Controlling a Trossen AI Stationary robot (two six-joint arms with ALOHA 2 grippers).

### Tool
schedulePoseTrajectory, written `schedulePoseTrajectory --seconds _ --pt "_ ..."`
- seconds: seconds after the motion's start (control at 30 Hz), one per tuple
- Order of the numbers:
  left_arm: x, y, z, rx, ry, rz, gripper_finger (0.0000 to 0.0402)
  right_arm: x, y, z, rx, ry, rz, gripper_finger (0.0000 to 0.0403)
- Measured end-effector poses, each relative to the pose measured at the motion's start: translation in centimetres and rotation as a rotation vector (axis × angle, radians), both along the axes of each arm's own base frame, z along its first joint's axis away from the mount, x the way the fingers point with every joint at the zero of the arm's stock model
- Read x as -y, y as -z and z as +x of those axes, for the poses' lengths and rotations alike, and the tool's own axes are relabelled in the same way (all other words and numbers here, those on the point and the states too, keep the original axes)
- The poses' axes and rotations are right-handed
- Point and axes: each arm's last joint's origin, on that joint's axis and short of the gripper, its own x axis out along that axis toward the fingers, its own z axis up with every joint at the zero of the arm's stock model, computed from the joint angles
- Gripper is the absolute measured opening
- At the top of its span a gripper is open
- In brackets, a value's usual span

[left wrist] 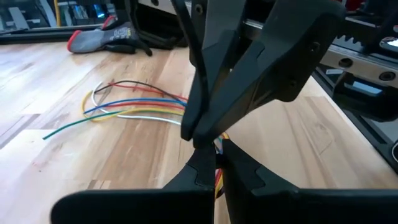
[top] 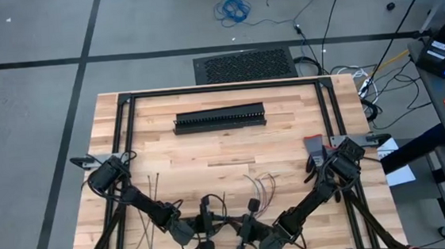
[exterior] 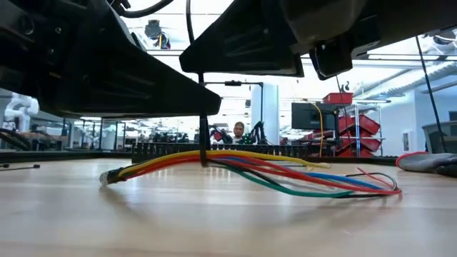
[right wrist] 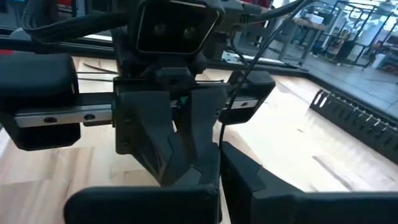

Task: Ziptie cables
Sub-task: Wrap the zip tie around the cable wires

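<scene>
Low view puts the cables nearest, arched up off the table with one end gathered into a tight bunch and the other fanned out into loose yellow, red, blue, green and black strands. A thin dark strip, seemingly a ziptie, stands straight up from the cables near their gathered part, rising toward the two arms above them.

Over the cables, the left gripper and the right gripper meet tip to tip. Each has its fingers pressed together. The left seems to pinch the strip a little above the cables, and coloured strands peek out beside its tips; what the right pinches I cannot tell.

To do this step well, I judge that one gripper should hold the ziptie's head steady against the cables while the other draws the tail straight through, keeping every strand inside the loop before it tightens.

Beyond the cables, toward the table's far edge, lies the long black slotted duct. Spare zipties lie on the left arm's side of the cables.
</scene>
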Motion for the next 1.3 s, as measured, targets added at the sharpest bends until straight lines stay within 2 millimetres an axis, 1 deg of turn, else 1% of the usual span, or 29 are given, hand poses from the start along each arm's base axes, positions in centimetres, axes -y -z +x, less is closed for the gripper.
schedulePoseTrajectory --seconds 0.23,0.37,0.5,0.67,0.83,0.97,1.13,1.3 --pt "0.0 0.2 0.0 -0.015 0.0 0.01 0.0011 0.1 -0.1 -0.1 0.0 0.045 -0.033 0.0" --pt "0.0 0.2 -0.1 -0.019 0.004 0.01 0.0011 -0.1 -0.3 -0.3 0.0 0.079 -0.079 0.0" --pt "0.0 0.3 -0.1 -0.022 0.017 0.006 0.0011 -0.2 -0.5 -0.3 -0.01 0.074 -0.119 0.0" --pt "0.2 0.1 -0.1 -0.01 0.068 -0.029 0.0011 -0.3 -0.5 -0.3 -0.098 0.026 -0.258 0.0" --pt "0.3 -0.2 0.0 0.013 0.073 -0.05 0.0017 -0.2 -1.9 -0.5 -0.179 -0.046 -0.39 0.0" --pt "0.4 0.0 -0.1 -0.001 0.086 -0.044 0.002 -0.2 -1.2 -0.5 -0.289 -0.125 -0.513 0.0" --pt "0.4 0.2 -0.1 -0.007 0.088 -0.04 0.0021 0.2 -0.3 -0.8 -0.392 -0.137 -0.592 0.0" --pt "0.3 0.1 -0.1 -0.001 0.075 -0.04 0.0021 0.6 0.0 -0.9 -0.474 -0.141 -0.711 0.0"
